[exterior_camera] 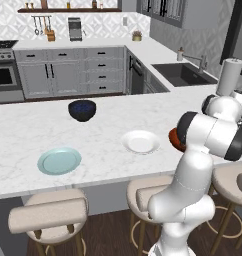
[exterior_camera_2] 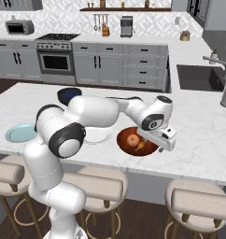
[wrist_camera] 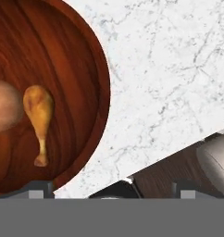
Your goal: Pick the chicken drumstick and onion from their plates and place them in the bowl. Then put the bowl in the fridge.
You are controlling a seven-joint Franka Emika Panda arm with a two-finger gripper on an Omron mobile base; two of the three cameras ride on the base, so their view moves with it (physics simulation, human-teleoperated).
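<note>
Chicken drumstick: lying inside the reddish-brown wooden bowl, meaty end pointing toward the top of the hand view and the thin bone stub pointing down toward the near rim. Resting just beside the onion, which is sitting to its left at the edge of the hand view, so close that touching or not cannot be told. Showing in the right base view as well, with the onion as a small orange ball in the bowl and the drumstick as a paler shape next to it, partly covered by the hand. Sitting on the white marble counter near its front edge, right of the white plate and well apart from the pale blue-green plate. Carrying no food, either plate. Standing farther back on the counter, a smaller dark blue bowl. Hovering above the bowl's right rim and the counter beside it, the gripper, with its two dark fingertips standing spread wide and pinching nothing. Peeking in at the lower right of the hand view, a padded stool below the counter edge.
</note>
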